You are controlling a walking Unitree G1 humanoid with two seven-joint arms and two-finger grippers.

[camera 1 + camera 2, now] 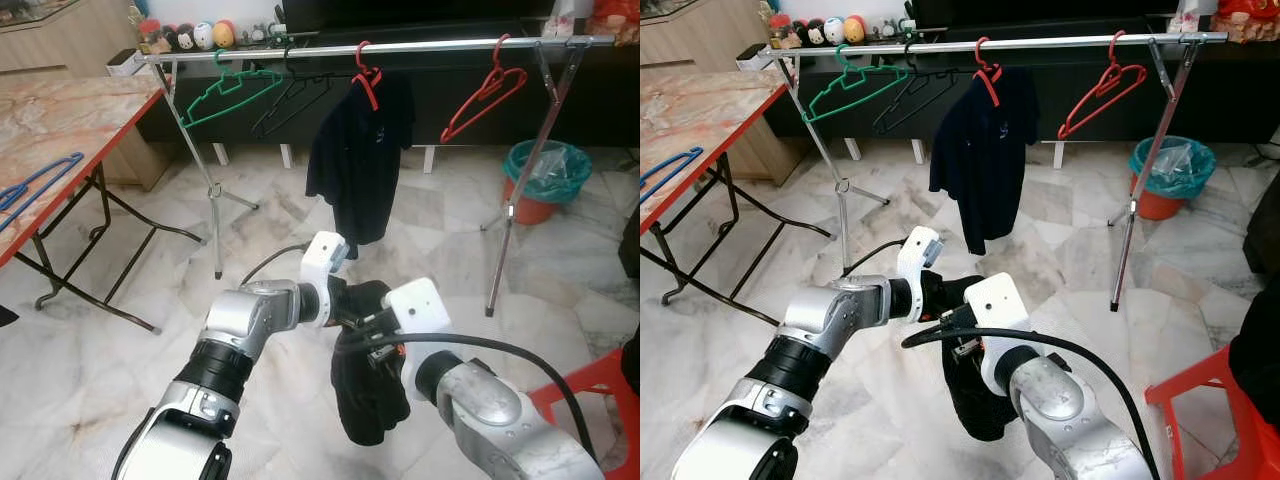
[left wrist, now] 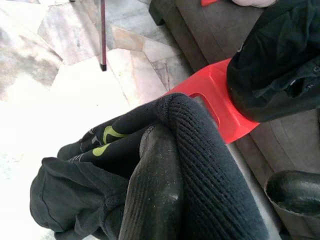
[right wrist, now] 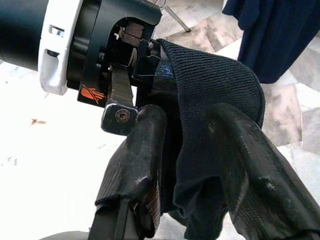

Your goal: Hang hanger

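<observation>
A black garment (image 1: 365, 400) with a ribbed collar hangs in front of me between both grippers. My left gripper (image 1: 345, 300) stands open, the ribbed collar (image 2: 200, 150) draped over one of its fingers (image 2: 155, 195). My right gripper (image 1: 368, 335) is open around a bunch of the same cloth, which sits between its two fingers (image 3: 135, 165). Beyond stands a metal clothes rack (image 1: 430, 46) carrying a green hanger (image 1: 235, 92), a black hanger (image 1: 290, 100), a red hanger (image 1: 367, 80) bearing a dark shirt (image 1: 360, 160), and a bare red hanger (image 1: 487, 95).
A marble-topped folding table (image 1: 60, 120) at the left holds a blue hanger (image 1: 35, 185). A bin with a teal liner (image 1: 545, 180) stands behind the rack's right leg. A red plastic stool (image 1: 590, 400) is close on my right. Marble floor lies between me and the rack.
</observation>
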